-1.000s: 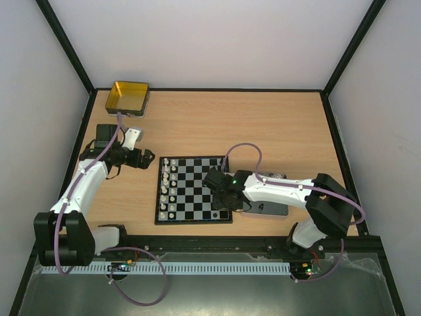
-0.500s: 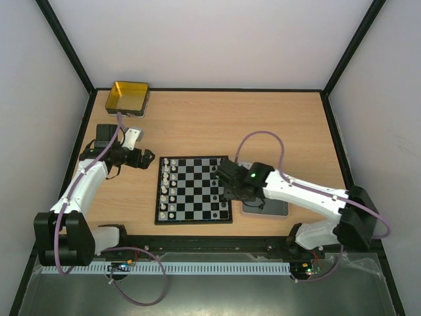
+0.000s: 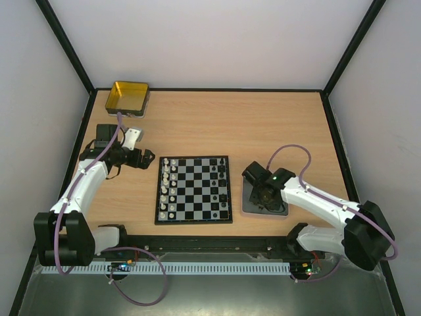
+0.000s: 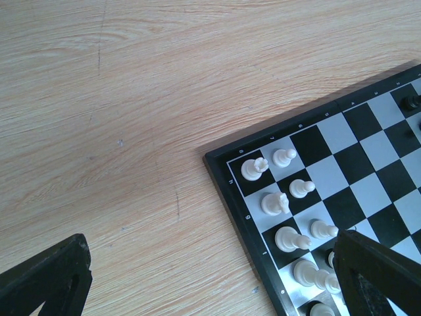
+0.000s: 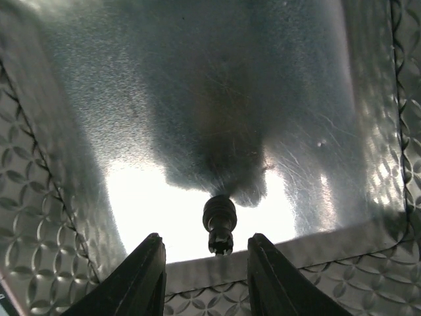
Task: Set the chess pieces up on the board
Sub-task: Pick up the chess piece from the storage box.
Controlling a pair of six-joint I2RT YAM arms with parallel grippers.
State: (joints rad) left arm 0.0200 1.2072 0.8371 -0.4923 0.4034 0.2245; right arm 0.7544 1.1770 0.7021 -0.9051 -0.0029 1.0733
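Top external view gives me a pale wooden bench (image 3: 263, 125) boxed in by plain light walls (image 3: 210, 39) and black corner posts (image 3: 66, 46). The board (image 3: 197, 194) lies near the middle, close to the near edge. White pieces (image 3: 168, 187) line its two left columns, and many black pieces (image 3: 217, 172) stand in its two right columns. A gold tin (image 3: 128, 97) sits in the far left corner, well apart from the rest. Just right of the board lies a grey tray (image 3: 279, 212); my right arm (image 3: 316, 201) covers most of it from above. On the right wrist camera, the right gripper (image 5: 205, 247) hangs over the tray floor, released, with its fingers either side of one dark piece (image 5: 219, 226) and not touching it. The left gripper (image 3: 146, 160) hovers just left of the board's far corner, spread wide and holding nothing.
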